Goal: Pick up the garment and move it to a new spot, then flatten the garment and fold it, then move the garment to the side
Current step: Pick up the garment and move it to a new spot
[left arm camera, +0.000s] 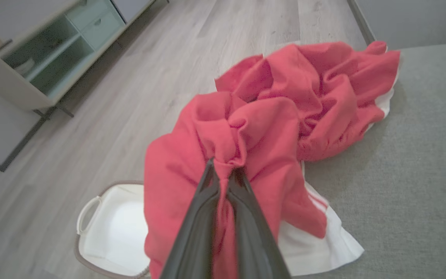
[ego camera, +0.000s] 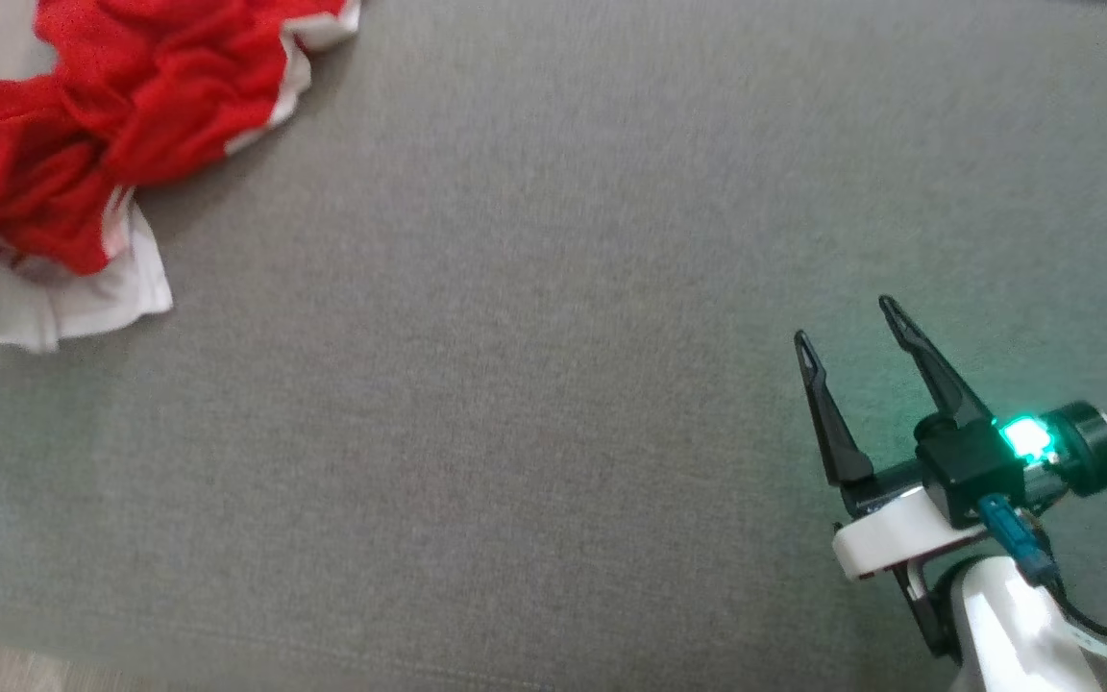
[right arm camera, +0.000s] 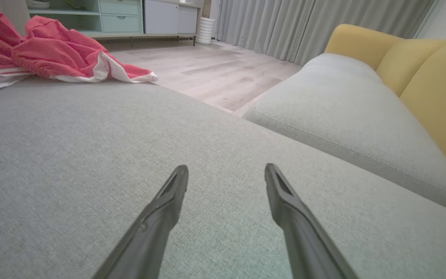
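1. Fabric of the garment (ego camera: 111, 125) looks soft, light and limp: red cloth with white trim, bunched in deep folds. It should sag and trail when lifted, with nothing in it to break.
2. A gathered ridge of cloth, or the white edge (ego camera: 83, 308), seems the surest place to pinch. A flat patch would slide away.
3. It lies crumpled at the far-left corner of the grey seat cushion (ego camera: 515, 384). Part of it spills over the side, above a white basket (left arm camera: 91, 217) on the floor (left arm camera: 168, 58).
4. The heap's long axis runs along the cushion's left side, from the white edge nearer the robot to the farther red bunch. Collar and sleeves cannot be told.
5. The left gripper (left arm camera: 225, 170) is pressed together on a red fold at the heap's near end.
6. The right gripper (ego camera: 844, 320) is spread and empty, low over bare cushion, well apart from the garment.
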